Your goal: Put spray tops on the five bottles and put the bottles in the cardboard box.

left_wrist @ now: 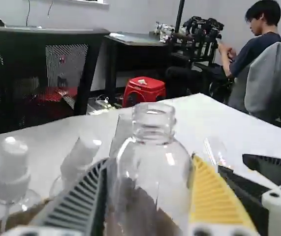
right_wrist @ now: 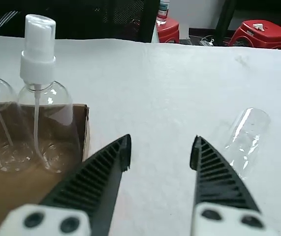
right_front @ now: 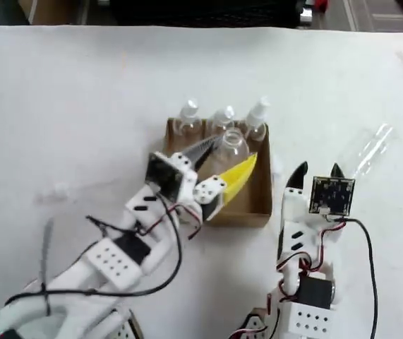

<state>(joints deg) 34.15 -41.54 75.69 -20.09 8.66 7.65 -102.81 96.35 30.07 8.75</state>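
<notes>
From above, you have three capped bottles (right_front: 222, 120) standing in the box (right_front: 259, 194). Your left tool (right_front: 235, 152) pinches a fourth bottle (right_front: 231, 139) over it, and the fifth bottle (right_front: 370, 150) lies on the desk (right_front: 81, 92).

From the left wrist, the fourth bottle's neck is bare, with no spray top.

From the right wrist, your right tool (right_wrist: 160, 147) is spread and empty, near the clear fifth bottle.

We've got one fixed cam up high looking down over the table (right_front: 60, 92). Wrist cams ride low, close behind the left gripper (left_wrist: 149, 162) and right gripper (right_wrist: 161, 142), facing out toward the room. All three catch the capped bottles (right_front: 222, 120).
</notes>
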